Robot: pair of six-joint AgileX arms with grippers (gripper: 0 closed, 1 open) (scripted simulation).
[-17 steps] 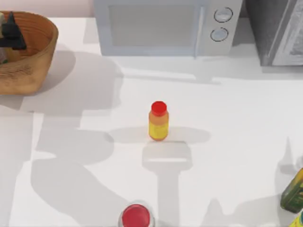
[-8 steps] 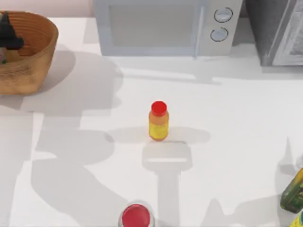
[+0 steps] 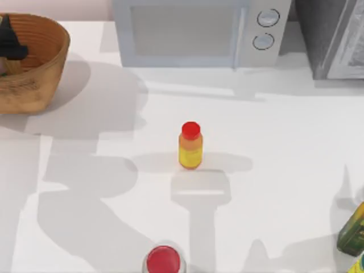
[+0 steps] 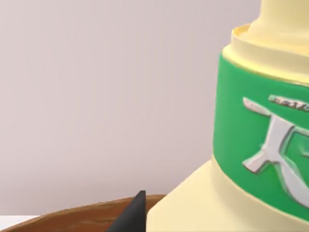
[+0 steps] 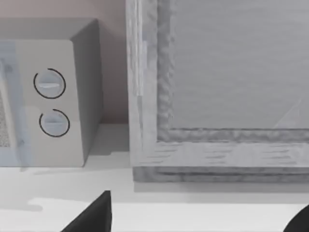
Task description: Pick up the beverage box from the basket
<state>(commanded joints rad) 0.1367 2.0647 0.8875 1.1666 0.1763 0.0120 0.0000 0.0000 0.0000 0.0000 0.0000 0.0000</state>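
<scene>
**White table, basket at the upper-left corner**

The white table [image 3: 273, 142] spans the frame; a microwave [image 3: 199, 31] stands along the top edge. The basket [image 3: 34, 62] sits upper left. My left gripper [image 3: 11, 42] is inside it; I cannot tell its finger state. The beverage box [image 4: 251, 145] stands in the basket, just beside the gripper.

My left pincer [image 3: 10, 42] now sits closer to the top view's left edge over the basket [image 3: 42, 62] than a second ago, less of its dark shape showing inside the rim. The pale patch beside it at that edge has shrunk as well. In my left wrist view the box [image 4: 251, 150] looms close, its lower part reaching below the basket's brown rim, one dark fingertip [image 4: 133, 212] beside it.
</scene>
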